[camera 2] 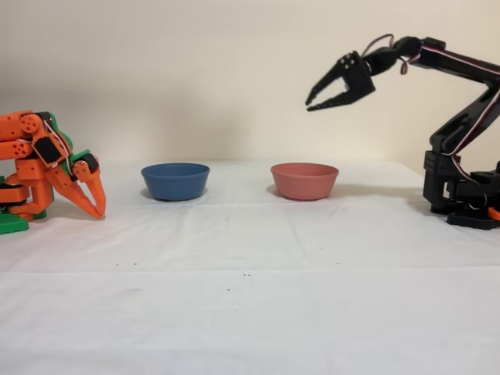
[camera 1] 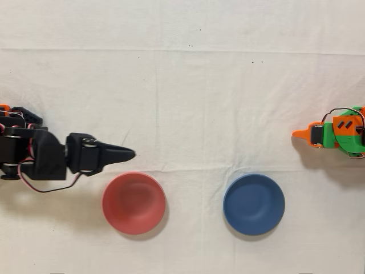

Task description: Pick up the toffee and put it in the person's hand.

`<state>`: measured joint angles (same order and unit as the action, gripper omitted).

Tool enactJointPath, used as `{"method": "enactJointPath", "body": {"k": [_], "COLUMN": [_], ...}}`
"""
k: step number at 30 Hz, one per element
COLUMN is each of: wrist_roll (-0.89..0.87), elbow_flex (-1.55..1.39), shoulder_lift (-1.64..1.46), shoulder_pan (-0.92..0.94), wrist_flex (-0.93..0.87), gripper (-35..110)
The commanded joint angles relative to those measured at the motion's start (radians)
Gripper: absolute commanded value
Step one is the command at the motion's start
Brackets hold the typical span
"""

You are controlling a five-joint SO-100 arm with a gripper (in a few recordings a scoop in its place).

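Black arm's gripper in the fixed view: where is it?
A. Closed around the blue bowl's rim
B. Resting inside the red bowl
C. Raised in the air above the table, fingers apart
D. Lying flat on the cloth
C. In the fixed view the black arm's gripper hangs high above the red bowl, fingers spread with nothing between them; the blue bowl stands untouched.

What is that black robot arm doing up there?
The black arm's gripper hangs in the air with its jaws open, holding nothing. It is raised high above the white table, near the red bowl. A blue bowl sits beside that one. From above, both bowls look empty. The orange arm at the other end is idle.
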<state>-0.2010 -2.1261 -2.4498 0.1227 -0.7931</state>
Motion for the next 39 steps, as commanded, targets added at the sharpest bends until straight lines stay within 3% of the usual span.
{"method": "enactJointPath", "body": {"k": [1, 18, 39], "wrist_roll": [-0.025, -0.015, -0.002], "elbow_flex": [-0.121, -0.588, -0.831], "shoulder_lift": [-0.164, -0.563, -0.884], "shoulder_pan": [0.000, -0.080, -0.129], "wrist_flex": [-0.023, -0.058, -0.222], "gripper": [0, 0, 0]}}
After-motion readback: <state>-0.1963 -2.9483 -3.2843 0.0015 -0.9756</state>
